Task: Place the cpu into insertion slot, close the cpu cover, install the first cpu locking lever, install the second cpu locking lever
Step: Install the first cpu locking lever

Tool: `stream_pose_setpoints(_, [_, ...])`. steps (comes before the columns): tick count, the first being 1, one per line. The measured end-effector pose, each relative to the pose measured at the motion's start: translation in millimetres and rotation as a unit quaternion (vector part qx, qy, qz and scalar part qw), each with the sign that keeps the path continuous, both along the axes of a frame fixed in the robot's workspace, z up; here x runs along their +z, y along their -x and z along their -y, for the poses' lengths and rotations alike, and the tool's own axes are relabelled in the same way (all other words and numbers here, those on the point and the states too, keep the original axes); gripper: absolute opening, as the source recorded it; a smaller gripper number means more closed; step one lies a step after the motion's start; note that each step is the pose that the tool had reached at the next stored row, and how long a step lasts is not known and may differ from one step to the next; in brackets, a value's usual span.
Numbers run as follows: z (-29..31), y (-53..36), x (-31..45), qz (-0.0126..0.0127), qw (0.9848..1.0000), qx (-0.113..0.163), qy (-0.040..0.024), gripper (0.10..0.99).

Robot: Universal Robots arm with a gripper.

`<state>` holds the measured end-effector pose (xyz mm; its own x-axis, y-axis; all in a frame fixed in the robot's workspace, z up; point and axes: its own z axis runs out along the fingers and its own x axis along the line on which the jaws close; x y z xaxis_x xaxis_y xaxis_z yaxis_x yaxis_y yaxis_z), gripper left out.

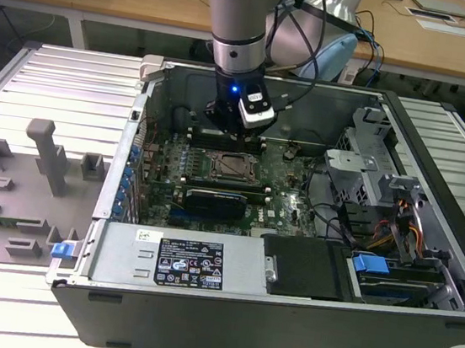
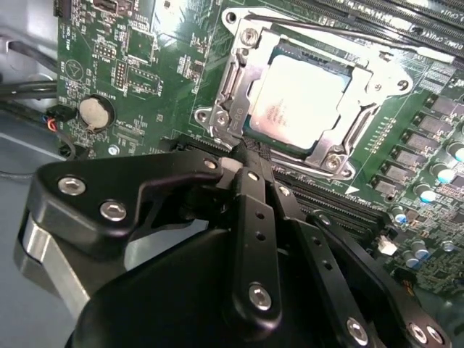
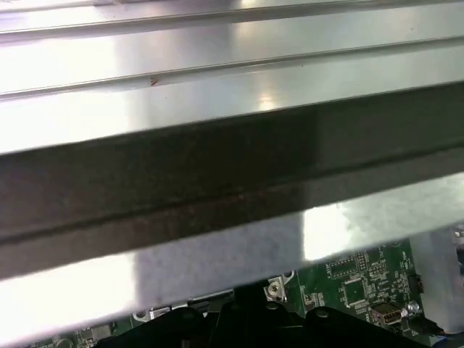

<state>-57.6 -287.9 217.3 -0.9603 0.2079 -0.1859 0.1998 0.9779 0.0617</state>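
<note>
The cpu, with its pale metal top, lies flat in the insertion slot in the middle of the green motherboard. The silvery cpu cover is folded down around it, and the chip shows through the cover's window. A thin wire locking lever runs along the socket's far side. My gripper is shut, with its black fingertips at the socket's near corner, beside a curved metal piece. In the exterior view my gripper hangs just behind the cpu, inside the open computer case.
Long black memory slots run beside the socket, and a coin battery sits off to one side. A black card lies in front of the socket. A drive cage and cables are at the exterior view's right. Grey fixtures stand at the left.
</note>
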Motion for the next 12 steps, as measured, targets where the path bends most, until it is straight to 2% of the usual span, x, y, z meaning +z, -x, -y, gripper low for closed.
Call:
stream_pose_setpoints(1, [-0.1, -0.2, -0.2, -0.0033, 1.0000, 0.000, 0.0001, 0.106])
stream_pose_setpoints(2, [-0.1, -0.5, -0.3, -0.0097, 1.0000, 0.000, 0.0002, 0.106])
stream_pose_setpoints(4, [-0.1, -0.6, -0.3, -0.0156, 0.9999, 0.000, 0.0002, 0.106])
stream_pose_setpoints(5, [0.0, -0.7, -0.4, -0.0196, 0.9998, 0.000, 0.0002, 0.106])
stream_pose_setpoints(6, [0.0, -1.0, -0.6, -0.0277, 0.9996, 0.000, 0.0003, 0.106])
stream_pose_setpoints(7, [-0.1, -1.1, -0.6, -0.0326, 0.9995, 0.000, 0.0004, 0.106])
stream_pose_setpoints(10, [0.6, -1.1, -0.7, -0.0329, 0.9995, 0.000, 0.0005, 0.106])
stream_pose_setpoints(12, [4.5, -1.1, -0.6, -0.0329, 0.9995, 0.000, 0.0006, 0.106])
